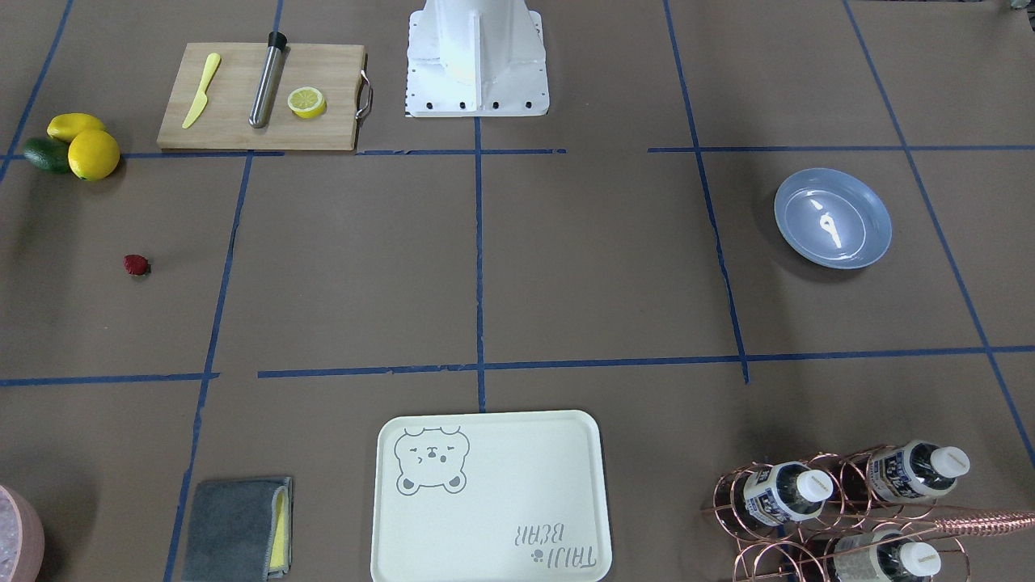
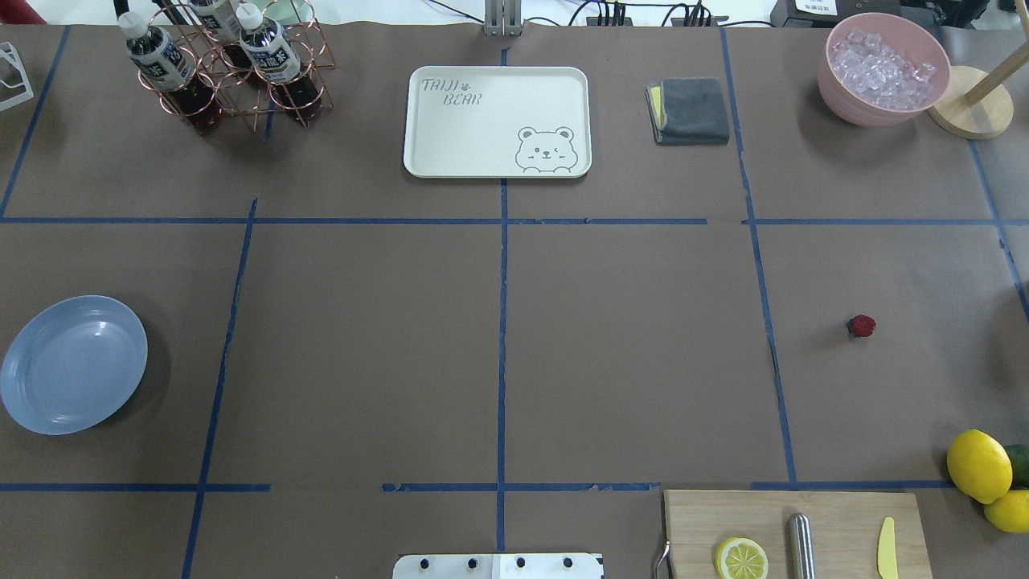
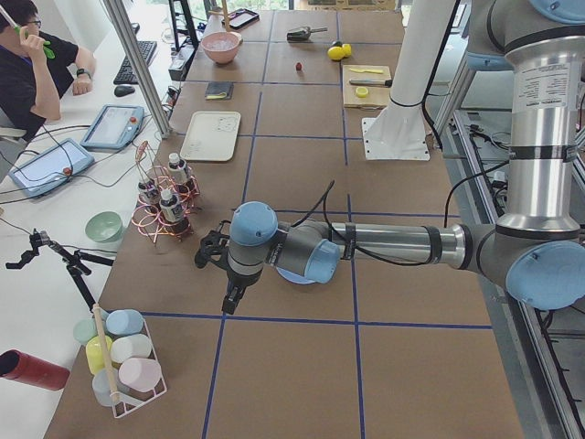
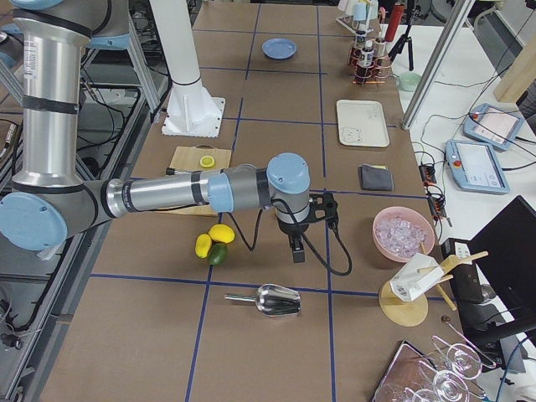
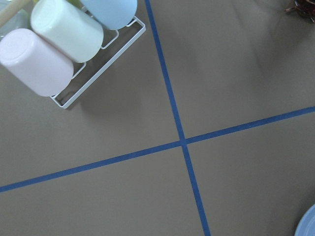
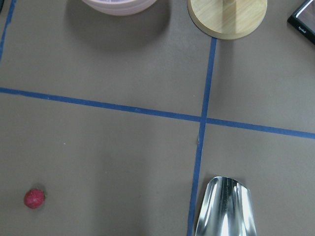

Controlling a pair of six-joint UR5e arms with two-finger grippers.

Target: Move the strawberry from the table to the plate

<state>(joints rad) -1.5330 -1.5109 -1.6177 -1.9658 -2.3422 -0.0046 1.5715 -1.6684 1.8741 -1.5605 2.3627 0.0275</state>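
Observation:
The strawberry (image 1: 136,264) (image 2: 861,326) (image 6: 34,198) lies alone on the brown table (image 2: 627,362), small and dark red, on the robot's right side. The light-blue plate (image 1: 833,218) (image 2: 72,364) sits on the robot's left side with nothing in it. In the exterior left view the near arm half hides the plate, and my left gripper (image 3: 230,300) points down just past it. My right gripper (image 4: 298,254) points down beyond the lemons, and the strawberry shows low left in its wrist view. Both grippers are open.
A cutting board (image 2: 796,535) carries a lemon half (image 2: 741,558), a yellow knife and a metal cylinder. Whole lemons (image 2: 979,465), a bear tray (image 2: 497,121), a bottle rack (image 2: 225,72), a grey cloth (image 2: 690,111), an ice bowl (image 2: 883,68) and a metal scoop (image 4: 272,299) stand around. A person sits at a side desk (image 3: 27,64).

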